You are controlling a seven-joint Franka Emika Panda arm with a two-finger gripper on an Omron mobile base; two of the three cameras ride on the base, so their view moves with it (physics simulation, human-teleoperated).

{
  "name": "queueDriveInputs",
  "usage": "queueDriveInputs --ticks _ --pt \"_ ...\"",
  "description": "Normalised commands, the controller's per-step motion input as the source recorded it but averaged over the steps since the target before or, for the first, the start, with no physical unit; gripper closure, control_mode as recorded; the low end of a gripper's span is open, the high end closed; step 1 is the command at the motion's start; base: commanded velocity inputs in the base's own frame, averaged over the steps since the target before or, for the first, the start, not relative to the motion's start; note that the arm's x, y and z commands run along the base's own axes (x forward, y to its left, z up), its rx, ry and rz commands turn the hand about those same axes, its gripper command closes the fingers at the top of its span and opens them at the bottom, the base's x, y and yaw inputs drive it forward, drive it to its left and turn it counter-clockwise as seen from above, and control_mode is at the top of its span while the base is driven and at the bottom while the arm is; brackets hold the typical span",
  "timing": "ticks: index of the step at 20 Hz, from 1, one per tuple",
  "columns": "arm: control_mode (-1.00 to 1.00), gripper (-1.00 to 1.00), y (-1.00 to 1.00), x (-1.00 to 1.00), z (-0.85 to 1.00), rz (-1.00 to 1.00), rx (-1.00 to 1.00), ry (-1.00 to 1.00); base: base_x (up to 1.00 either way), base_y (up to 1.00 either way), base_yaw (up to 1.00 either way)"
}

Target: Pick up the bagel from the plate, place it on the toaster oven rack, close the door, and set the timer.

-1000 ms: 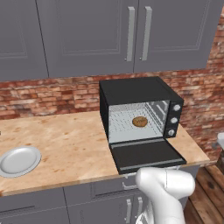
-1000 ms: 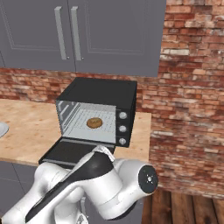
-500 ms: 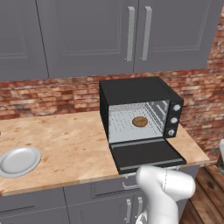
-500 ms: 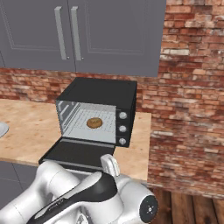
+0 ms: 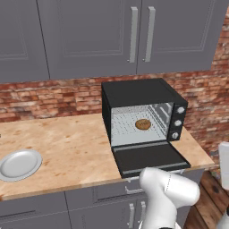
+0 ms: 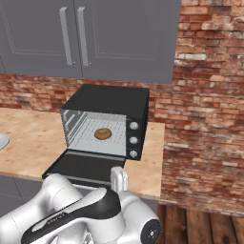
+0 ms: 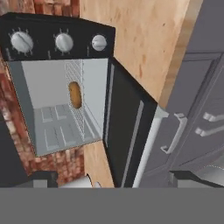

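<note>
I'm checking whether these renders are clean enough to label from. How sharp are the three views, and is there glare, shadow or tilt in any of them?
Left base view: soft but readable, even light, no glare; the bagel is a small brown blob in the lit oven cavity. Right base view: same flat light, with the open door dark and lacking detail. Hand view: rolled sideways, so the toaster oven rack stands on edge.

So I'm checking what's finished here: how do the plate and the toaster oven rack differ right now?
The plate is round, solid and light grey-white; the toaster oven rack is a silvery wire grid. The plate lies bare on the open counter, far left of the oven; the rack sits inside the oven cavity, carrying the bagel. Both lie flat.
</note>
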Motion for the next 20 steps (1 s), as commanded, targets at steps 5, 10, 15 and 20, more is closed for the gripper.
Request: queueDriveInputs --ticks 5,10,15,20 --pt "-1.00 -1.00 0.07 0.13 -0.11 0.00 0.09 0.18 0.00 0.00 0.00" --pt "-1.00 -1.00 0.11 0.17 -0.30 0.00 0.04 0.13 0.00 0.00 0.00" --pt "-1.00 -1.00 0.13 0.18 -0.33 0.00 0.03 0.01 0.00 0.00 0.00" --pt "-1.00 -1.00 0.17 0.17 -0.23 0.00 0.04 0.00 0.00 0.00 0.00"
